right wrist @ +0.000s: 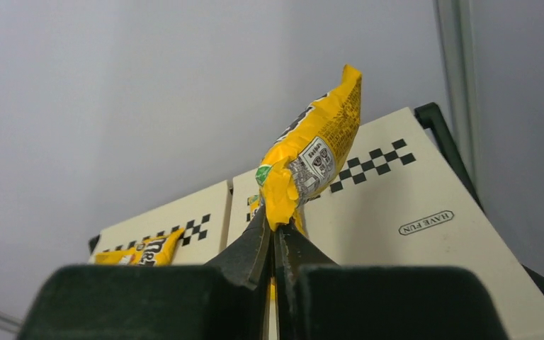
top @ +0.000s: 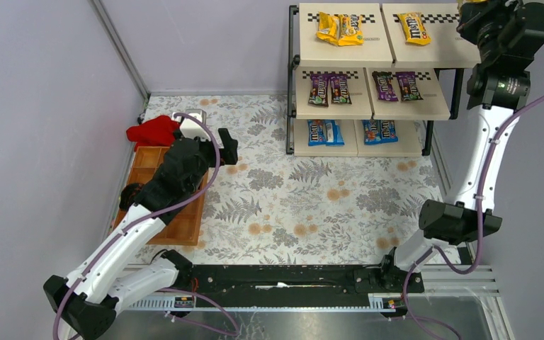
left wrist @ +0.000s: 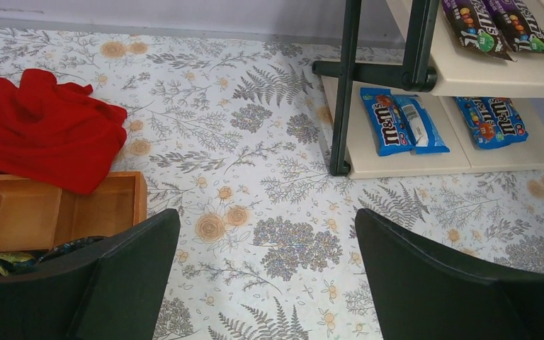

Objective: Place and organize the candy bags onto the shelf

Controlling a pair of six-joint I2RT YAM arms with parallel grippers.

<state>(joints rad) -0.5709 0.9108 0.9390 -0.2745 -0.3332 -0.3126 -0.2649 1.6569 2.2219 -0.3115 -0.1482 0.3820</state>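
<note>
Right wrist view: the right gripper (right wrist: 275,237) is clamped on the lower edge of a yellow candy bag (right wrist: 312,156), held upright above the top board of the shelf (right wrist: 397,283). Left wrist view: the left gripper (left wrist: 268,219) is spread wide, holding nothing, above the floral table cover (left wrist: 269,163), beside the wooden tray (left wrist: 57,212).

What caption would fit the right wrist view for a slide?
Right gripper pinching a yellow candy bag over the top board of the shelf.
</note>
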